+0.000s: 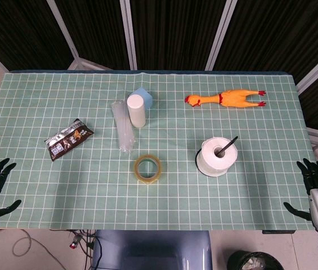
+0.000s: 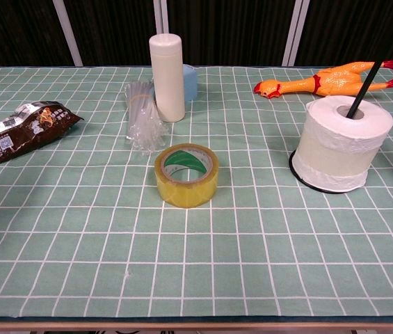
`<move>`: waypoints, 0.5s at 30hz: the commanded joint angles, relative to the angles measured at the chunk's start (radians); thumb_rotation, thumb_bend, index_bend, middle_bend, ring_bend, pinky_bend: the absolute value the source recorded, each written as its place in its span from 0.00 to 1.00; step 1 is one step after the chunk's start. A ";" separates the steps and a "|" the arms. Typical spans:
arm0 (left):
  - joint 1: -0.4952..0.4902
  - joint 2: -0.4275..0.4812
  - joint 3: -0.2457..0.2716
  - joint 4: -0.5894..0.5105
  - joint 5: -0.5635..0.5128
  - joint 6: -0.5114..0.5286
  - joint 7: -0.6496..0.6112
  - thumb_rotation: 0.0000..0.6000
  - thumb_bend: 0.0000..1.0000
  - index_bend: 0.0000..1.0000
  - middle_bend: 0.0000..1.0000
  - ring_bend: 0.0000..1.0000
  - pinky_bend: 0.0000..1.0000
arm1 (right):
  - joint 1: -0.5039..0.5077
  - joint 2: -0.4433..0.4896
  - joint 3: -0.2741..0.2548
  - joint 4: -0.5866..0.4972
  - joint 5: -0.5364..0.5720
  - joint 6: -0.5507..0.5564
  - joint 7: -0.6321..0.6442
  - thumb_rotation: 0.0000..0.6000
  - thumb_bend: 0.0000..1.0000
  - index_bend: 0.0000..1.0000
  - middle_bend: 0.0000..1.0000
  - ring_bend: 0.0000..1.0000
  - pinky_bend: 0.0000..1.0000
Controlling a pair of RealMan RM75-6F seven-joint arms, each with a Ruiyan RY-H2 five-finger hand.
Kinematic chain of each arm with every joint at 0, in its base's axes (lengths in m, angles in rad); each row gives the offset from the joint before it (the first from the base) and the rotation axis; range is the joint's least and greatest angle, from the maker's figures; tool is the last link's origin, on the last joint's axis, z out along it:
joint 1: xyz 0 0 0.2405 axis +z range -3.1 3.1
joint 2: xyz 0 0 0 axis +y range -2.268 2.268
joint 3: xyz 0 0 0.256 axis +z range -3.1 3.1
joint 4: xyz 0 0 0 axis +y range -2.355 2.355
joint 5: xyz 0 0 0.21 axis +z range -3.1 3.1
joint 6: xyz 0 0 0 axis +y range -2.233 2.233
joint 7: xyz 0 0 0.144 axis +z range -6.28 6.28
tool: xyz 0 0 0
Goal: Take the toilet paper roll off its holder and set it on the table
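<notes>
Glossy yellow tape ring; soft white toilet paper roll.

Even, bright light is falling from overhead onto my surface, and both views are staying sharp from near edge to far. Shadows are lying soft: a faint one is sitting under the tape ring, another beside the toilet paper roll. The dark panels behind are swallowing the light, and nothing is glaring off the green cloth.
</notes>
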 commanded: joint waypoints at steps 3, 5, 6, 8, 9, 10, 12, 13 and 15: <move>0.004 0.001 -0.002 -0.002 -0.002 0.008 0.002 1.00 0.04 0.14 0.06 0.00 0.00 | 0.001 -0.009 0.000 0.012 -0.004 0.006 0.012 1.00 0.04 0.00 0.00 0.01 0.04; 0.005 0.002 -0.003 -0.003 -0.002 0.009 0.001 1.00 0.04 0.14 0.06 0.00 0.00 | 0.000 -0.009 -0.001 0.011 -0.004 0.006 0.010 1.00 0.04 0.00 0.00 0.01 0.04; 0.005 0.003 -0.003 -0.003 -0.001 0.012 -0.001 1.00 0.04 0.14 0.06 0.00 0.00 | -0.001 -0.009 -0.001 0.008 -0.002 0.007 0.008 1.00 0.04 0.00 0.00 0.01 0.04; 0.007 0.005 -0.001 -0.003 0.003 0.016 -0.002 1.00 0.04 0.14 0.06 0.00 0.00 | -0.003 -0.007 -0.002 -0.003 0.002 0.006 0.011 1.00 0.04 0.00 0.00 0.01 0.04; 0.007 0.005 0.000 -0.004 0.005 0.017 -0.005 1.00 0.04 0.14 0.06 0.00 0.00 | -0.003 -0.006 -0.003 -0.010 0.005 0.002 0.017 1.00 0.04 0.00 0.00 0.01 0.04; 0.007 0.005 -0.002 -0.004 0.005 0.019 -0.009 1.00 0.04 0.14 0.06 0.00 0.00 | -0.002 -0.003 -0.004 -0.022 0.013 -0.006 0.032 1.00 0.04 0.00 0.00 0.01 0.04; 0.006 0.003 -0.007 0.000 -0.001 0.020 -0.009 1.00 0.04 0.14 0.06 0.00 0.00 | 0.000 0.001 -0.007 -0.040 0.025 -0.026 0.059 1.00 0.04 0.00 0.00 0.01 0.04; 0.006 0.003 -0.008 0.001 -0.004 0.018 -0.009 1.00 0.04 0.14 0.06 0.00 0.00 | 0.001 0.003 -0.010 -0.046 0.032 -0.036 0.064 1.00 0.04 0.00 0.00 0.01 0.04; 0.006 0.004 -0.006 -0.002 -0.007 0.013 -0.011 1.00 0.04 0.14 0.06 0.00 0.00 | 0.003 0.007 -0.013 -0.056 0.045 -0.055 0.065 1.00 0.04 0.00 0.00 0.01 0.04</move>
